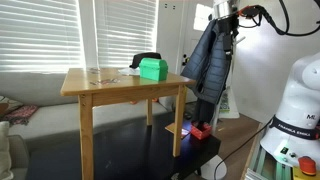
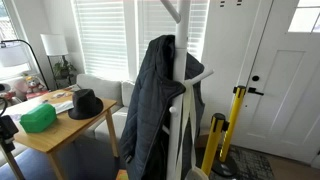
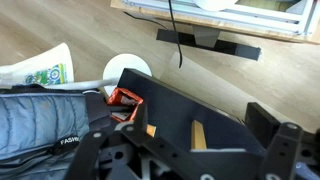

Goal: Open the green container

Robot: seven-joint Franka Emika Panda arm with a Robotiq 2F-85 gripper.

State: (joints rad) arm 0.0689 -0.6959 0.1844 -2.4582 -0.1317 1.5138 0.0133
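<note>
While the gripper hung high up beside the top of the coat rack, well apart from the job, the green container sat on the wooden table, toward one end and just beside a black hat. In the wrist view the fingers looked spread apart with nothing between them, pointing down at the floor, the dark coat and a small red thing, not at the box.

The box looked like light, stiff, smooth plastic, so it would probably slide or tip on the wood if the lid was shoved sideways. The best hold seemed to be the free lip of the lid, lifted up against the hinge. Neither exterior view was sharp enough to show which side the hinge was on.

The hat crowded one side of the box and could be knocked. The coat draped on the rack hung between arm and table, so a careful reach around it seemed called for.
</note>
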